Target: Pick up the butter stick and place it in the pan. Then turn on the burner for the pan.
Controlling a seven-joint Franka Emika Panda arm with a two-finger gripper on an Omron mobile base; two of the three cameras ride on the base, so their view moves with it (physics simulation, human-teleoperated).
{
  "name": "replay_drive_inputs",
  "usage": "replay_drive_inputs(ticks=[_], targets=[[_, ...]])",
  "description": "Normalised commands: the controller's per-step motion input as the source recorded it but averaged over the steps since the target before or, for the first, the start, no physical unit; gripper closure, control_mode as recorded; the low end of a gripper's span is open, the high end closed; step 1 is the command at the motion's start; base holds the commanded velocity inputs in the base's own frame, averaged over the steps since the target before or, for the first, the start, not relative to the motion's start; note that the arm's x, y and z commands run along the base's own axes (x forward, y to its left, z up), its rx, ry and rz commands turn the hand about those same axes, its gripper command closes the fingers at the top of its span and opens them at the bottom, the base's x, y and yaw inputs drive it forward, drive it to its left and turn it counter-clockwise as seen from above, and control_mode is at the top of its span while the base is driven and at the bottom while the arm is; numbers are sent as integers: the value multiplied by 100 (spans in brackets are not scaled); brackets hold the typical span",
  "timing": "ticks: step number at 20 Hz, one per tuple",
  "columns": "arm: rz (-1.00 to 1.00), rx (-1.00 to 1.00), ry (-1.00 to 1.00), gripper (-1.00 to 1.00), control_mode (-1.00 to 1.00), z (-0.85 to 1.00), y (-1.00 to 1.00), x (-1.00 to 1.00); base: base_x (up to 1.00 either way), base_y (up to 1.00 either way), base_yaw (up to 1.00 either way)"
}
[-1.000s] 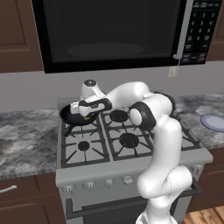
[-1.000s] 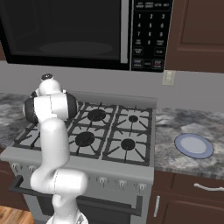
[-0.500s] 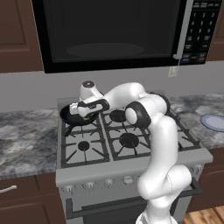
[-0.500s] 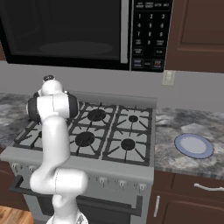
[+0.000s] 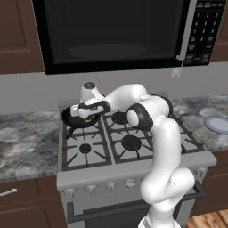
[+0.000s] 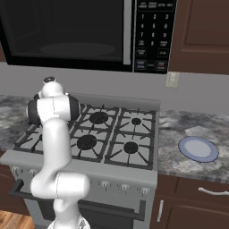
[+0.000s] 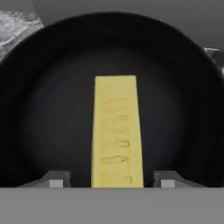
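Note:
The black pan [image 7: 43, 109] spreads across the hand view, and the pale-yellow butter stick [image 7: 116, 131] lies flat on its floor, pointing away from the hand. My gripper [image 7: 107, 179] is open just above it. One fingertip [image 7: 56, 180] stands on each side of the stick, with a gap between each tip and the butter. In the left base view the pan [image 5: 71, 116] rests on the stove's back-left grate and the gripper [image 5: 87, 116] hangs over its right part. The burner under the pan is hidden by it.
The gas stove [image 5: 124, 147] has more grates to the right and front, and a row of knobs [image 5: 100, 187] along its front panel. A pale blue plate [image 6: 198, 148] lies on the right counter. A microwave [image 5: 111, 33] hangs above.
The fingers have parted and let go of the butter stick, which now lies in the pan. The arm has barely shifted over the back-left grate.

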Motion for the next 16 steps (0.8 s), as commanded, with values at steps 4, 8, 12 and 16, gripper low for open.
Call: replay_drive_inputs(ticks=[4, 8, 12, 16], targets=[[0, 0, -1, -100, -100, 4, 0, -3, 0, 0, 0], [0, 1, -5, -100, -100, 10, -7, -24, 0, 0, 0], [0, 3, -7, -100, -100, 8, -20, -41, 0, 0, 0], [0, 3, -8, -100, -100, 11, -41, -70, 0, 0, 0]])
